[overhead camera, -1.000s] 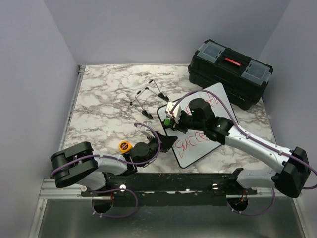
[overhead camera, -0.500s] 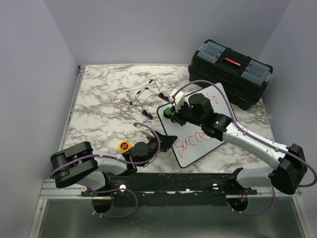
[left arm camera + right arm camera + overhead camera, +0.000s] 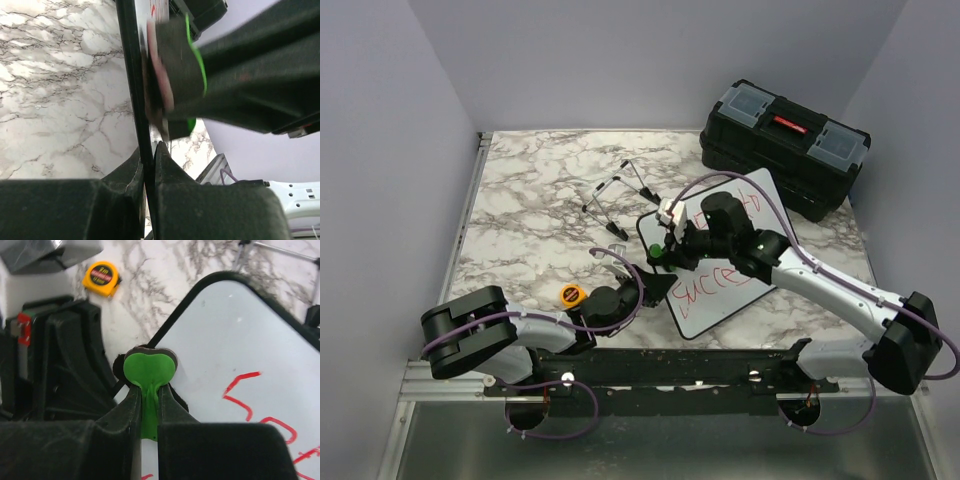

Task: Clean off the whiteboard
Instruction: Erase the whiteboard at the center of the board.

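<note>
Low and left of centre in the overhead view, a yellow tape measure (image 3: 572, 294) lies on the marble table (image 3: 520, 190). Above and right of it is a thin wire easel stand (image 3: 618, 195). Near the centre, the left gripper (image 3: 654, 285) is clenched on the black rim of the whiteboard (image 3: 712, 312), which lies right of centre and bears red writing. At the board's left corner, the right gripper (image 3: 148, 390) pinches a green eraser (image 3: 149, 367) held against the surface. A black toolbox (image 3: 785, 143) sits at the upper right.
</note>
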{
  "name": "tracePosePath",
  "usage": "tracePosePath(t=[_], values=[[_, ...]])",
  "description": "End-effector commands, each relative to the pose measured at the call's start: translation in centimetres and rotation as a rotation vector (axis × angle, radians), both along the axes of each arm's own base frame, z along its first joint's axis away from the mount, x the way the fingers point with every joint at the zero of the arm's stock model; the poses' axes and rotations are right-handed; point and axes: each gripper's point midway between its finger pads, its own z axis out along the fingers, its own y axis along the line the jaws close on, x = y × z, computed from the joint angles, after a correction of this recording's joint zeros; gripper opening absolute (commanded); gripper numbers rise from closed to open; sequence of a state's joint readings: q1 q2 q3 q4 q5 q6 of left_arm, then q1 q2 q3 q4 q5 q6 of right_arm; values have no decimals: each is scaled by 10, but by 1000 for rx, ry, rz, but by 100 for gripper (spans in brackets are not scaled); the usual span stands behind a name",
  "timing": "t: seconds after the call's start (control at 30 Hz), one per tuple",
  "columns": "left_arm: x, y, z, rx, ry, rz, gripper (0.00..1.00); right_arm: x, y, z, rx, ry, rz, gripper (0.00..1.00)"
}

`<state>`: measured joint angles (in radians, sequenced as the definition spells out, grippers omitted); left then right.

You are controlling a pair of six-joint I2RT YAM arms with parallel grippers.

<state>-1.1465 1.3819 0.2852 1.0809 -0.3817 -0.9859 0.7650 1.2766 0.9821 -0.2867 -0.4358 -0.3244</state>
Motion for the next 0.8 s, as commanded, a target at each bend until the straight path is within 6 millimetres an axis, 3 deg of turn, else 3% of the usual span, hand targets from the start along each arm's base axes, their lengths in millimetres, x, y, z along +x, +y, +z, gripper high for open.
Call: tracePosePath(t=[0.0,0.1,0.17,0.2,0.3,0.37,0.43,0.53,0.63,0.77], values=[[-24,-18,33,-34,-137,-144,0,76,-11,24,58,-87,-460,1],[-24,-17,32,-36,-137,-143,0,75,-21,19,31,-110,-475,1],[-24,-16,32,-32,-140,-143,0,53,-20,0,-28,-85,-335,1],[-25,-16,31,-29,-140,-143,0,35,-18,-13,-58,-63,-221,0],[-24,-15,29,-26,-140,-143,0,-53,-13,-38,-71,83,273,1],[-24,-16,30,-30,-144,-143,0,-79,-13,-38,-38,110,409,1],[-24,-16,31,-30,-146,-142,0,-61,-8,-36,-45,85,328,1],[-22,-16,31,-19,-144,-137,0,3,-2,-20,-36,-1,19,1],[-22,-18,32,-13,-149,-143,0,60,-20,0,-7,-68,-273,1],[-22,-20,33,-10,-149,-148,0,82,-50,7,19,-115,-418,1]])
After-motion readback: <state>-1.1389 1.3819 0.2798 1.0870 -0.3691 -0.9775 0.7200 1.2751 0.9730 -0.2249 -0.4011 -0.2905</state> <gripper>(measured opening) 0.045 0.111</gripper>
